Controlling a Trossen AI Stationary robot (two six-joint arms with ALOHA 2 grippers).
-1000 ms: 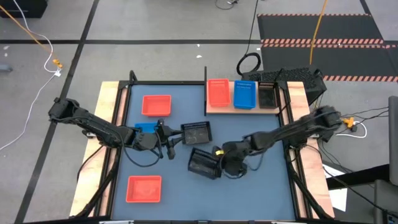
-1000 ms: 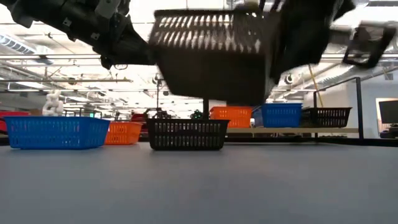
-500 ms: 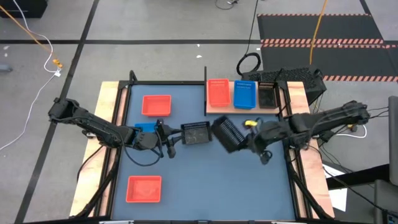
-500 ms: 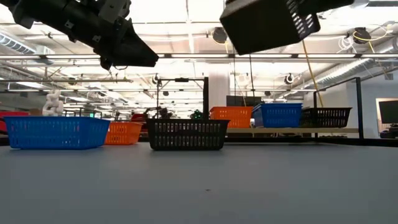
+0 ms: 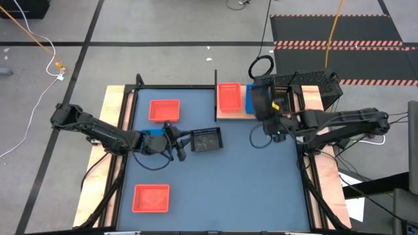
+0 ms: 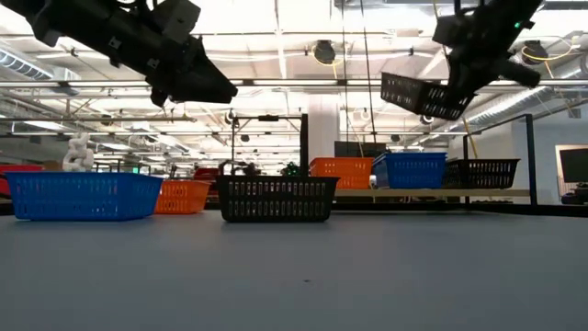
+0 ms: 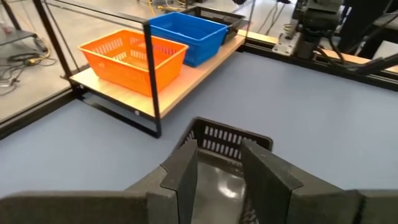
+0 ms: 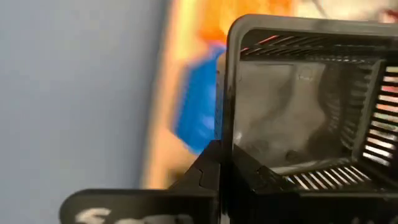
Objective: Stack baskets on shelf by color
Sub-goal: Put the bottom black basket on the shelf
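Observation:
My right gripper (image 5: 269, 115) is shut on a black wire-mesh basket (image 5: 260, 101), held tipped on edge in the air over the wooden shelf (image 5: 234, 115); the low view shows the basket (image 6: 420, 95) high above the shelf's baskets. The shelf carries a red-orange basket (image 5: 228, 96), a blue one (image 6: 415, 170) and a black one (image 6: 481, 172). My left gripper (image 5: 178, 149) is open, above the near end of a second black basket (image 5: 206, 139) that stands on the table; its fingers (image 7: 185, 175) hover over that basket's rim (image 7: 231, 134). My right gripper holds the black basket by one side wall at its rim (image 8: 227, 106), pinched between the two fingers, one finger inside (image 8: 249, 171) and one outside. The basket is lifted clear and tilted, its open top turned sideways.
A blue basket (image 5: 153, 135) stands on the table under my left arm. Two red-orange baskets (image 5: 164, 109) (image 5: 151, 198) stand at the table's left, far and near. The shelf's thin black post (image 5: 216, 91) rises at its left end. Wood strips edge the table.
My right gripper has carried the black basket up from the table's middle toward the far right, over the shelf. The basket has turned from lying nearly level to standing on edge.

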